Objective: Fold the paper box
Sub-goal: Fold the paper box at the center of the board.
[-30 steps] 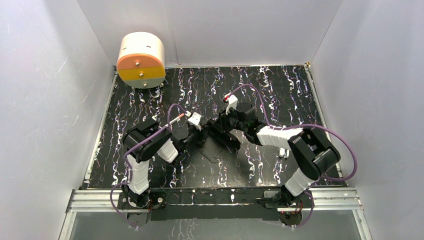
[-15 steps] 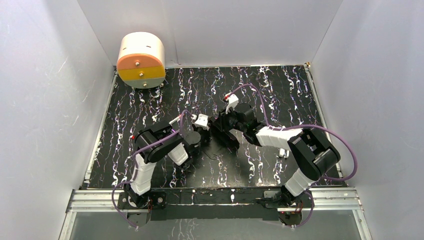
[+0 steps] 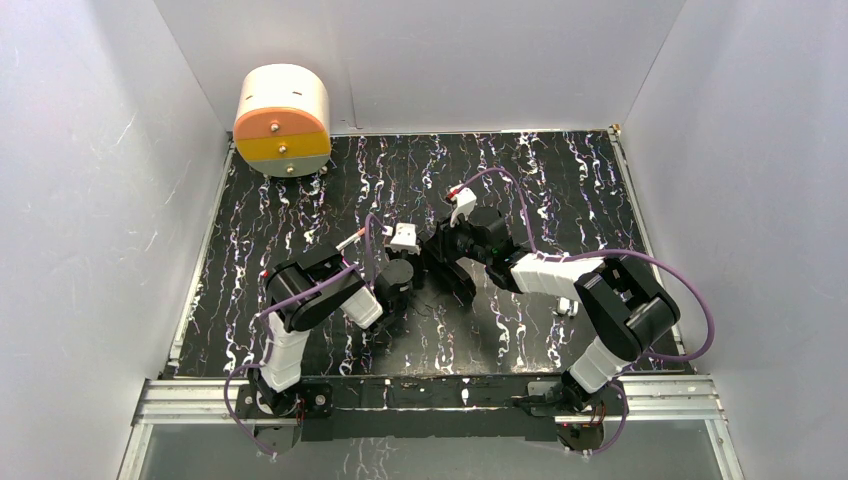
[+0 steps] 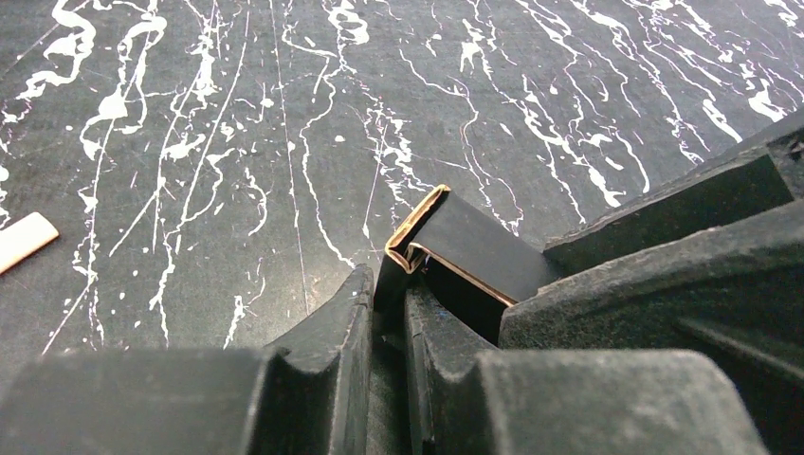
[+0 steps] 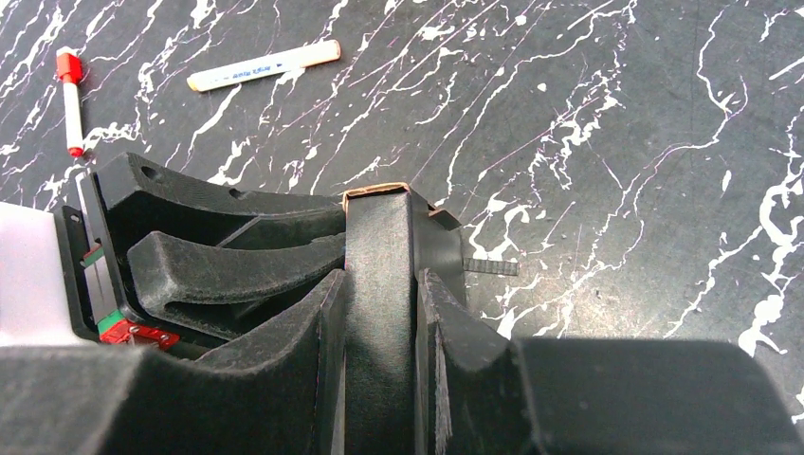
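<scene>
Now | left pincer (image 4: 387, 289), right pincer (image 5: 379, 284) clamped on paper box (image 4: 474, 251) | marker (image 5: 264, 64) writing illegible

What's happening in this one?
Both arms meet at mid-table on the matte black thin-card paper box. The left gripper pinches one folded edge of it. The right gripper clamps another part, right beside the left one. The card is creased and partly folded; how far along is hard to tell.

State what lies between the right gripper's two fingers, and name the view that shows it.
The paper box: its folded black card stands pinched between the two fingers of the right gripper. The right wrist view shows this.
</scene>
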Motion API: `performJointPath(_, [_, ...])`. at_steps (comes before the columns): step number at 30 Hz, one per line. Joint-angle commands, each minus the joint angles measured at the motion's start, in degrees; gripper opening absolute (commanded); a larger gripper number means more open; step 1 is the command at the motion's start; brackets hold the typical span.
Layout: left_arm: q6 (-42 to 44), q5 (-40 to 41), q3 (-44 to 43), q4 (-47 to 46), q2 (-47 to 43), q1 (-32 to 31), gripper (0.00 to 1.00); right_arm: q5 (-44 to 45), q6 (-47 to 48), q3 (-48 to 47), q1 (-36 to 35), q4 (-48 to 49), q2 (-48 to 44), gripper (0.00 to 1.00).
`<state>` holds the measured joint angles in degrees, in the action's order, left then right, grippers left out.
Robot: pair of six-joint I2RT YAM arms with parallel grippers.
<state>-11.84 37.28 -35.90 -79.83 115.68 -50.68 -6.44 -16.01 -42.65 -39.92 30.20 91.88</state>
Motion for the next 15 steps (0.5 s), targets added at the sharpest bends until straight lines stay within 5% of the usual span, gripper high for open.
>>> performJointPath(1, [-2.8, 4.7, -1.7, 1.7, -2.2, 2.3, 0.00, -8.9, -2.7, 0.0, -3.4, -4.2, -0.1, 0.28])
performJointPath(15, [-11.6, -4.3, 2.3, -1.2, -6.4, 2.3, 0.09, -5.4, -3.6, 1.2, -3.4, -2.3, -1.4, 0.29])
